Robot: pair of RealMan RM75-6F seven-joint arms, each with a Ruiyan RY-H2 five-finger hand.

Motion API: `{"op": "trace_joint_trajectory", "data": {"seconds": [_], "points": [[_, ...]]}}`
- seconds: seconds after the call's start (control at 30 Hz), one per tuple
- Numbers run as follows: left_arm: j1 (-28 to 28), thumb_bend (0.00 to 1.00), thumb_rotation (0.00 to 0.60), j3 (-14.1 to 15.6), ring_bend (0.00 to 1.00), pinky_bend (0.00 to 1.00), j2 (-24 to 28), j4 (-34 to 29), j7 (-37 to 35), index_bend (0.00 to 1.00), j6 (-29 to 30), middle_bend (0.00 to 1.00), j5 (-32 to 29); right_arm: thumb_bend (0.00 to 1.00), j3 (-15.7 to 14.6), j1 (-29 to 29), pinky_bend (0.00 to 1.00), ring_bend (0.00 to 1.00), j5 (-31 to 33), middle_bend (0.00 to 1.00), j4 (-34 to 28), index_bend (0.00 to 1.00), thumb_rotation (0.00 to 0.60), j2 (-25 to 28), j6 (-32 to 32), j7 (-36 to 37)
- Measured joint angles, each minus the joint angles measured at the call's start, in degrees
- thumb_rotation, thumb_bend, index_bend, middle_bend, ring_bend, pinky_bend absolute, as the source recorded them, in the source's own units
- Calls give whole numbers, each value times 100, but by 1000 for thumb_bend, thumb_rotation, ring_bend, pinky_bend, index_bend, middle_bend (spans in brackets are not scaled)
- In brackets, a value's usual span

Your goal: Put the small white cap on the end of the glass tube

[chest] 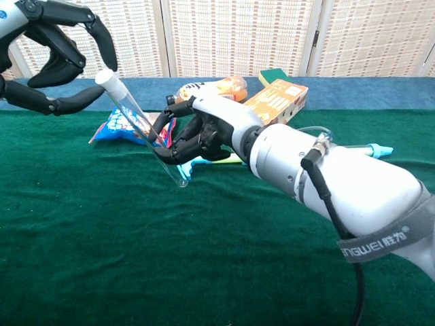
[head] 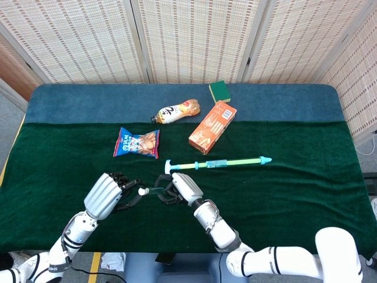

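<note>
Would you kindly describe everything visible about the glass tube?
The glass tube is a clear, slender test tube with a rounded closed bottom. It tilts, bottom end low near the green cloth, top up-left. The right hand grips its lower part. The small white cap sits on its top end, with the left hand around the cap.

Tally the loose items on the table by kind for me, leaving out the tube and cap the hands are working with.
Bottle: 1
Snack bag: 1
Orange box: 1
Green sponge: 1
Long green and blue syringe-like toy: 1
Total: 5
</note>
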Motion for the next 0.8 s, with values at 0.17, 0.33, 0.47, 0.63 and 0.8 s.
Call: {"op": "trace_joint_trajectory", "data": {"seconds": [0.17,0.33,0.47,0.63,0.8], "points": [[-11,504,600,20,829,792,-13,16,-13,621,-11,965,-24,646,3,14,1000,1000,17,1000,-3,980,600,-17,10,-22],[-11,505,600,39,829,792,-21,33,-21,620,-3,965,-32,646,0,24,1000,1000,47,1000,8,982,600,-37,19,-49],[-10,502,600,54,829,791,-15,32,-32,562,-13,965,-60,646,-8,28,1000,1000,42,1000,5,982,600,-48,34,-64],[3,474,600,73,813,791,19,3,21,317,-58,965,-122,646,-26,30,1000,1000,48,1000,18,982,600,-47,48,-112],[44,358,600,108,684,778,160,-130,52,58,-169,825,-279,646,-85,15,1000,1000,79,1000,-23,982,600,42,88,-289]]}}
